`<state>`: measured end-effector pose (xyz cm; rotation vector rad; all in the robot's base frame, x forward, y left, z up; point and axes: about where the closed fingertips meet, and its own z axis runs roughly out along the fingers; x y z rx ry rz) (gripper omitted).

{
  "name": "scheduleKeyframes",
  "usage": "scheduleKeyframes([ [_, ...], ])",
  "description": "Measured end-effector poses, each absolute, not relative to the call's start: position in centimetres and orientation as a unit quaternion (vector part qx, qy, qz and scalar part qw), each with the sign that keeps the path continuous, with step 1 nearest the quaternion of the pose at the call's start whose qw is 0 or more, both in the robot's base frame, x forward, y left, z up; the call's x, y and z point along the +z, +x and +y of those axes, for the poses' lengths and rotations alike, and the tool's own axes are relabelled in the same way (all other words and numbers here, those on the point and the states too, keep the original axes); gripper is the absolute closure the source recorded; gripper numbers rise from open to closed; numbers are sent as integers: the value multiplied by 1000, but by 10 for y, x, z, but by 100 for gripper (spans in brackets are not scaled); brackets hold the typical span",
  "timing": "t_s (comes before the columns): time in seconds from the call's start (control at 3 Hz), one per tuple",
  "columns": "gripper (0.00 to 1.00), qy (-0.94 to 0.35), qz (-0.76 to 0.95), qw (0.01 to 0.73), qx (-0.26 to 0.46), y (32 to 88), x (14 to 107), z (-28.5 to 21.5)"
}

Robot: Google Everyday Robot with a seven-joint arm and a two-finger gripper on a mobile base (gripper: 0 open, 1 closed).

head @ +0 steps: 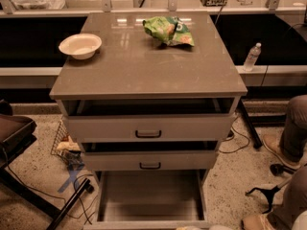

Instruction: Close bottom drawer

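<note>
- The bottom drawer is at the bottom centre of the frame, drawn far out from the cabinet; its tray looks bare and its flat front panel runs along the lower edge of the picture
- My gripper is not in the frame, but it is shut; I cannot tell whether it is holding anything thin; I judge it must be somewhere below or beside the lower edge
- The step in hand, as I read it, is to bring the gripper to that front panel and push it straight in, toward the top of the frame
- I would press at the middle of the panel, not at a corner; an off-centre push could skew the tray on its runners and jam it
- I see no handle on this panel; a flat, steady push should serve better than a grasp
- The middle drawer and top drawer, both with small black handles, also stand a little open above it; I should come in low, so my arm does not catch the middle one's front
- A black bar and loose cables lie just beside the drawer's left side; I would check they are not in the tray's path
- The bowl and the green bag sit on the tabletop; a gentle finish should keep them from being jolted
</note>
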<state>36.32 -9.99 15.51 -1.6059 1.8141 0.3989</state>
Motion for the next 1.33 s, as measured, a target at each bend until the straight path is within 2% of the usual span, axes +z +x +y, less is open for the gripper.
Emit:
scheduleKeyframes([
  [0.33,100,-627,684,345,137,390,171,-91],
  [0.67,100,-630,682,346,135,393,173,-88],
  [1.0,100,-657,656,350,122,425,190,-55],
  [1.33,100,-657,656,350,122,425,190,-55],
])
